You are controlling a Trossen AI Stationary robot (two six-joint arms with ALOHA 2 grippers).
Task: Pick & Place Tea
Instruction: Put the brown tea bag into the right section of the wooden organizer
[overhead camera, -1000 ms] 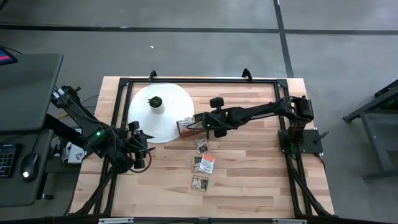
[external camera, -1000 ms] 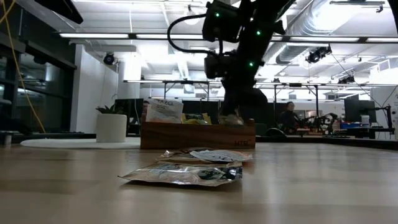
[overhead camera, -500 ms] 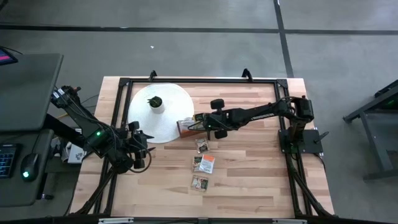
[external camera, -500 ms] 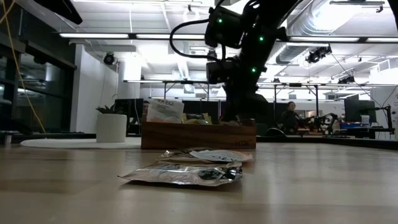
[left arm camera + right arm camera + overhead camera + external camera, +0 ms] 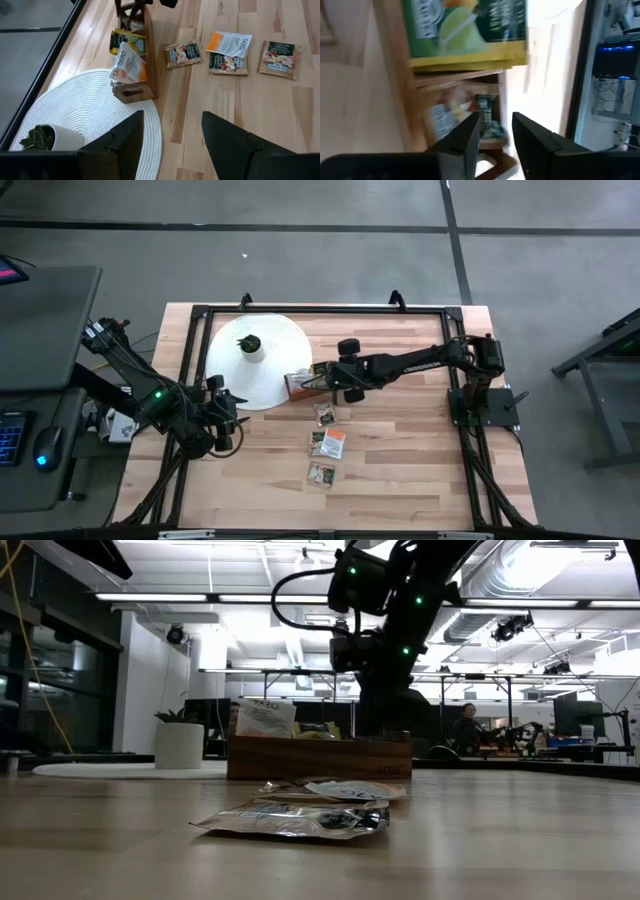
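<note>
From above, the right tool (image 5: 318,378) reaches from the tabletop's right edge to the wooden box (image 5: 300,384), which sits near the middle beside the white woven mat (image 5: 280,345). Three or four tea sachets (image 5: 327,444) lie loose on the bare wood toward the near edge. The left tool (image 5: 230,420) waits by the left edge, fingers apart and empty.

At tabletop level, the right tool hangs just over the box (image 5: 318,757), where a white sachet (image 5: 264,718) stands upright at one end; loose sachets (image 5: 296,821) lie in front.

The left wrist camera shows the box (image 5: 148,60) holding green and orange-white sachets (image 5: 127,56), four more (image 5: 229,45) spread beyond it.

The right wrist camera shows its fingers (image 5: 465,140) slightly parted, gripping nothing, over a brownish sachet (image 5: 455,117) lying in a compartment. This looks like a drop-off; next, lift clear and go for a loose sachet.
</note>
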